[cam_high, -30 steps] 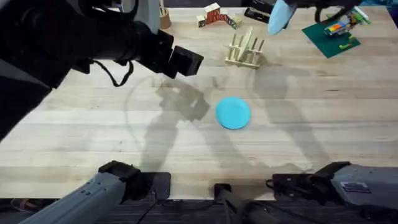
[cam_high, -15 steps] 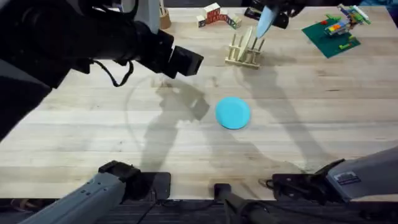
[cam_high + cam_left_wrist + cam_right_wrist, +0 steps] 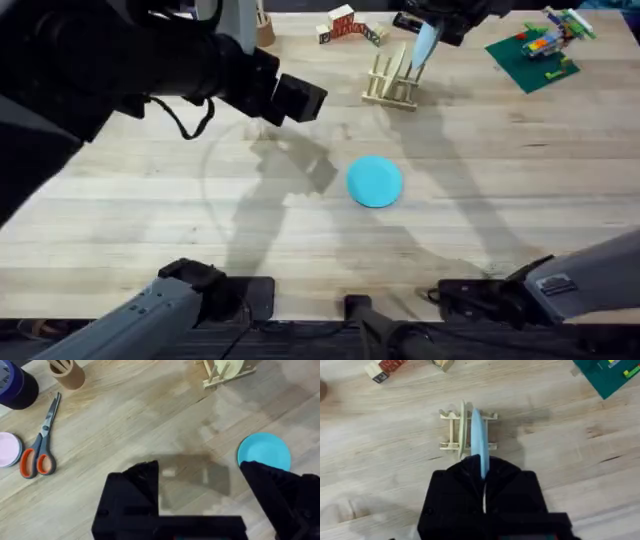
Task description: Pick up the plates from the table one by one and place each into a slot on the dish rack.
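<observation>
My right gripper (image 3: 436,22) is shut on the pale blue plate (image 3: 424,43), held on edge right above the dish rack (image 3: 390,82) at the table's far side. In the right wrist view the plate (image 3: 479,442) runs edge-on from my gripper (image 3: 483,469) across the rack's pegs (image 3: 455,430); I cannot tell whether it touches them. The turquoise plate (image 3: 375,181) lies flat mid-table, also visible in the left wrist view (image 3: 265,450). My left gripper (image 3: 300,98) hovers high, left of the rack, open (image 3: 200,475) and holding nothing.
Toy blocks (image 3: 345,24) and a green board with bricks (image 3: 535,50) lie along the far edge by the rack. Scissors (image 3: 41,445), a pink dish (image 3: 7,449) and a wooden cup (image 3: 67,372) sit to the left. Bare table (image 3: 520,190) surrounds the turquoise plate.
My right gripper has carried the pale blue plate leftward and brought it down over the rack. The left arm and the turquoise plate have stayed still.
</observation>
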{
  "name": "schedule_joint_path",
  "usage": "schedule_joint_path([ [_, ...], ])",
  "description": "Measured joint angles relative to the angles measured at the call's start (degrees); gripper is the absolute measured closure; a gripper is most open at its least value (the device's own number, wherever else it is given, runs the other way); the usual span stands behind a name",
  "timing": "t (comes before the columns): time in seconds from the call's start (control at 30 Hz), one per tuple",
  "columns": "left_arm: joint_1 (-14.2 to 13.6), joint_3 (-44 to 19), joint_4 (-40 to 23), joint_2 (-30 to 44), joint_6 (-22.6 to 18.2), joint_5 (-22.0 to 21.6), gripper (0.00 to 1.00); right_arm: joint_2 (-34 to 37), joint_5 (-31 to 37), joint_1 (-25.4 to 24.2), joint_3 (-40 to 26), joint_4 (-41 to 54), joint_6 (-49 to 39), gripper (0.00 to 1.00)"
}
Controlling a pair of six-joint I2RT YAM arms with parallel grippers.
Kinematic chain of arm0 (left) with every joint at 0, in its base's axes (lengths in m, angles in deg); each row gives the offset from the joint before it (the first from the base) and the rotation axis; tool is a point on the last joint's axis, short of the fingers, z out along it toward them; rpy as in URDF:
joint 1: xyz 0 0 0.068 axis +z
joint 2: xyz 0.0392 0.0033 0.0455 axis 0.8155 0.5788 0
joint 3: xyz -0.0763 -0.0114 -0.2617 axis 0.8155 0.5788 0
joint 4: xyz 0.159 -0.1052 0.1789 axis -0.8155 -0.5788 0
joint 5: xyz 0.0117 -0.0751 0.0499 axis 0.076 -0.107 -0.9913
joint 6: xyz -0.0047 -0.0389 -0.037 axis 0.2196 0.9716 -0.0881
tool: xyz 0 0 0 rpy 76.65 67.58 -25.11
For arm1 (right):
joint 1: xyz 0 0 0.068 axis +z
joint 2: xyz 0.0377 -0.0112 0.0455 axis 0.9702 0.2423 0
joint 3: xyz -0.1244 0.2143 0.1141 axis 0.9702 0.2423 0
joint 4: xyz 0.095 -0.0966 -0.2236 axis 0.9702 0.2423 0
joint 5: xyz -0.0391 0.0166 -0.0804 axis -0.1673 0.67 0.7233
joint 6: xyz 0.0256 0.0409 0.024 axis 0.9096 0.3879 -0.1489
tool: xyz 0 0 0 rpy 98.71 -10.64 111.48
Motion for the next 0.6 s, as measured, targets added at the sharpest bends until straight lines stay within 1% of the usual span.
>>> schedule_joint_path([
  [0.27, 0.0, 0.0, 0.0, 0.0, 0.0, 0.0, 0.006, 0.0, 0.0, -1.7, 0.0, 1.1, 0.6, 0.970],
  [0.6, 0.0, 0.0, 0.0, 0.0, 0.0, 0.0, 0.006, 0.6, 0.0, -1.7, 0.0, 1.0, 0.9, 0.970],
])
